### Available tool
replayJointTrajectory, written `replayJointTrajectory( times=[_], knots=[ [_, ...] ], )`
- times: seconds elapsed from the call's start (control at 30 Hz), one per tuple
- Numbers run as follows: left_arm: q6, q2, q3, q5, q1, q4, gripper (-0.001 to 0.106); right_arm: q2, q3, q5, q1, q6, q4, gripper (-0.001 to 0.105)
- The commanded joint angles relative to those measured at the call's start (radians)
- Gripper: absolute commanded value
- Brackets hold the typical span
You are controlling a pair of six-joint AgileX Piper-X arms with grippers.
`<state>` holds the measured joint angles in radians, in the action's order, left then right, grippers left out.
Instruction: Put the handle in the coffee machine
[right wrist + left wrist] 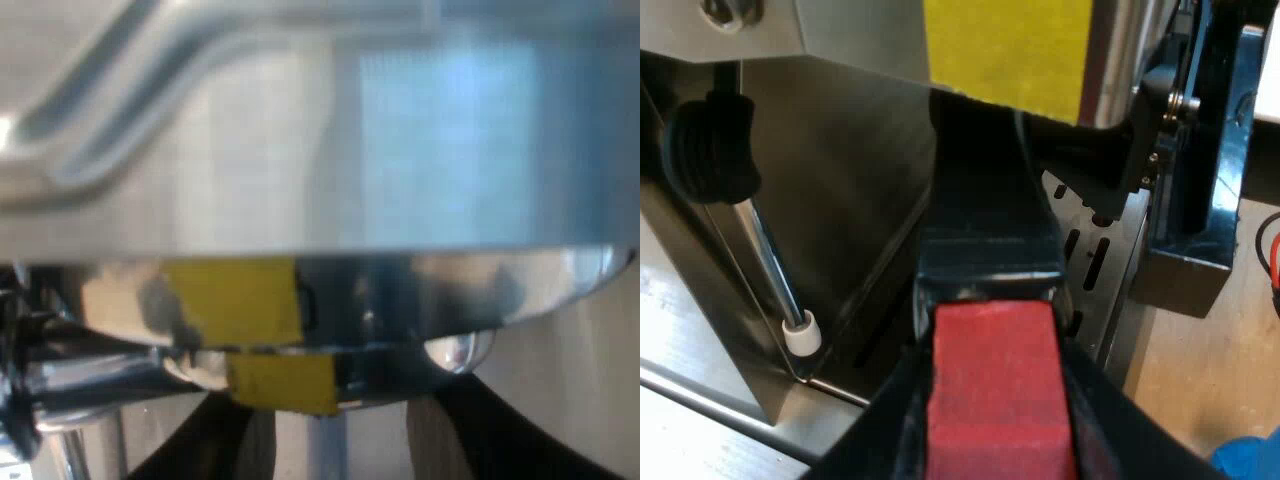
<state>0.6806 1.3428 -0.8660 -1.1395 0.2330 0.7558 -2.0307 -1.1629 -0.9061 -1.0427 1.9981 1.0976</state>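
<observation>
Under the espresso machine's (860, 150) brew head, right below the yellow tape (1005, 45), the portafilter (985, 230) points its basket end up into the dark mouth, dark handle running back to the red end (995, 390). The left gripper (992, 440) has that red end pinched between its black fingers (895, 410), one on each side. Whether the lugs are seated up there I cannot tell; it's in shadow. I judge this the insertion step, not yet locked. Next move calls for a firm upward press, then a swing of the handle across the machine's front, clear of the steam wand (770, 260) hanging over the drip tray (1095, 240). The right gripper (330, 450) hovers close under the machine's chrome group head (400, 290), fingers (495, 430) spread, holding nothing.
</observation>
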Motion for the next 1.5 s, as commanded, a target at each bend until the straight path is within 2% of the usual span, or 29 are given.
replayJointTrajectory(
  times=[0.03,0.53,0.63,0.7,0.8,1.23,1.33,1.5],
  knots=[
    [-0.006,-0.026,-0.024,-0.150,0.000,-0.013,0.001,0.029,-0.025,0.010,0.004,0.009,0.146,0.035],
    [-0.006,-0.026,-0.024,-0.146,0.000,-0.013,0.002,0.029,-0.025,0.036,0.004,-0.006,0.206,0.035],
    [-0.006,-0.026,-0.024,-0.146,0.000,-0.013,0.020,0.029,-0.025,0.039,0.004,-0.006,0.206,0.035],
    [-0.006,-0.026,-0.024,-0.146,0.000,-0.013,0.040,0.029,-0.025,0.039,0.004,-0.006,0.206,0.035],
    [-0.006,-0.026,-0.024,-0.146,0.000,-0.013,0.056,0.029,-0.025,0.039,0.004,-0.006,0.206,0.035],
    [-0.006,-0.029,-0.024,-0.146,0.008,-0.012,0.058,0.029,-0.025,0.039,0.004,-0.006,0.206,0.035],
    [-0.006,-0.047,-0.024,-0.162,0.034,-0.012,0.058,0.029,-0.025,0.039,0.004,-0.006,0.206,0.035],
    [-0.006,-0.105,-0.024,-0.177,0.129,-0.016,0.058,0.029,-0.025,0.039,0.004,-0.006,0.206,0.035]
  ],
)
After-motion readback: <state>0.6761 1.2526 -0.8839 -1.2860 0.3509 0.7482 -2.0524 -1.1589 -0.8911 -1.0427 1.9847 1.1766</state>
